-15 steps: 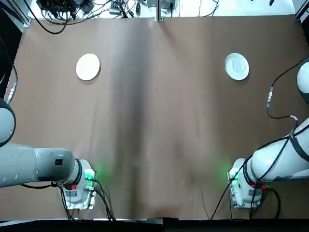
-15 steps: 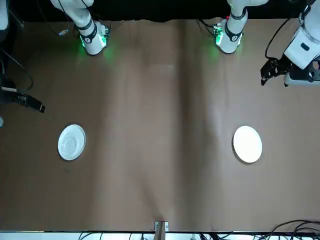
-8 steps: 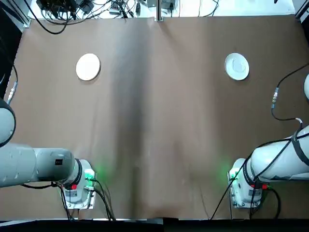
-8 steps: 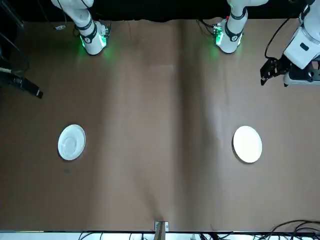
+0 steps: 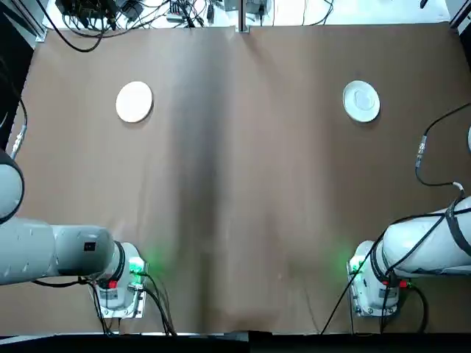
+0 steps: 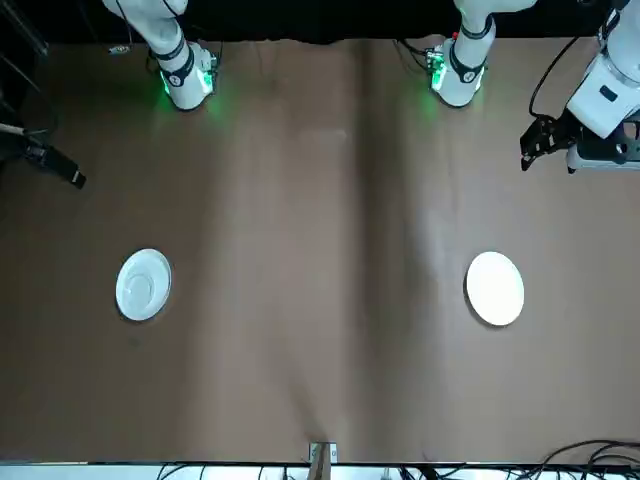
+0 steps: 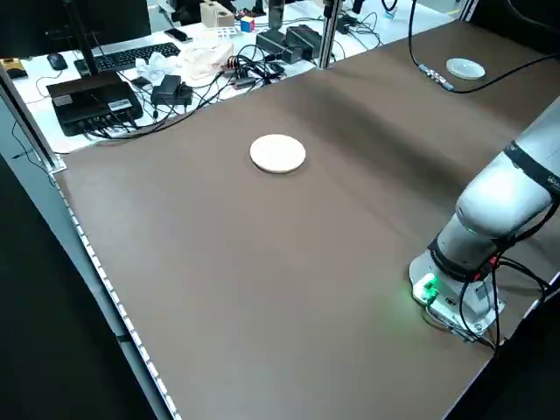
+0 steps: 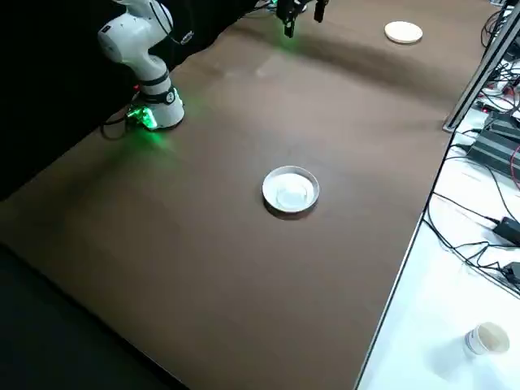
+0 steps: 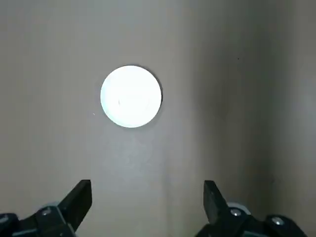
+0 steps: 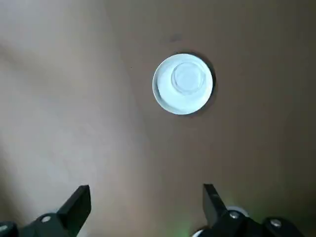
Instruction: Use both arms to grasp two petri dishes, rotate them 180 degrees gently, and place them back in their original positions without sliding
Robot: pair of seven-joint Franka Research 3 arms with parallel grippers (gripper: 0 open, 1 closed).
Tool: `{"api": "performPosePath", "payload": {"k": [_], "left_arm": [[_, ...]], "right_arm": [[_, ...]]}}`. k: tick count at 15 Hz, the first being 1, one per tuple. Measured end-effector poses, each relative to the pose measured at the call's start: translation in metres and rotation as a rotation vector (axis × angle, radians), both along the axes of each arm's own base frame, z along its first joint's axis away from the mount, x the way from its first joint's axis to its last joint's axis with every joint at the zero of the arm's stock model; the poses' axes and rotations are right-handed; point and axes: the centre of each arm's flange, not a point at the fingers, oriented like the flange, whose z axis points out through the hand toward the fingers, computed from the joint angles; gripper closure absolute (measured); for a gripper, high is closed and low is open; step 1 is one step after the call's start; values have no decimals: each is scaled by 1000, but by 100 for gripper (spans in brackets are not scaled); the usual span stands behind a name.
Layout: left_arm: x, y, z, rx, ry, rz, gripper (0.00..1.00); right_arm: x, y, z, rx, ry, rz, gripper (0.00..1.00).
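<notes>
The flat petri dish (image 5: 134, 101) lies on the brown table (image 5: 243, 184) near its far left corner, a plain white disc with its face up. The rimmed petri dish (image 5: 360, 101) lies well apart from it, near the table's far right corner, showing its rim and inner ring. The left gripper (image 9: 148, 197) hangs above the table toward its left edge, its fingers spread apart and nothing between them; the left wrist view shows the flat dish below, untouched. The right gripper (image 10: 147, 200) hangs toward the table's right edge, likewise released, fingers wide and holding nothing, the rimmed dish in its wrist view and apart from the fingers. Beyond the table's far edge, black cables (image 7: 254, 66) lie on a white desk (image 7: 206, 42).
</notes>
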Motion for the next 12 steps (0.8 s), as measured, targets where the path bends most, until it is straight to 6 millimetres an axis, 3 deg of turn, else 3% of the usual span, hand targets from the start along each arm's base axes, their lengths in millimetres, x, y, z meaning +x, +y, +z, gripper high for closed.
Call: {"api": "performPosePath", "payload": {"k": [5,12], "left_arm": [[0,0,0,0,-1,0,0],[0,-2,0,1,2,-3,0]], "right_arm": [[4,-31,-2,-18,-31,165,0],[11,-38,-15,-51,-29,274,0]]}}
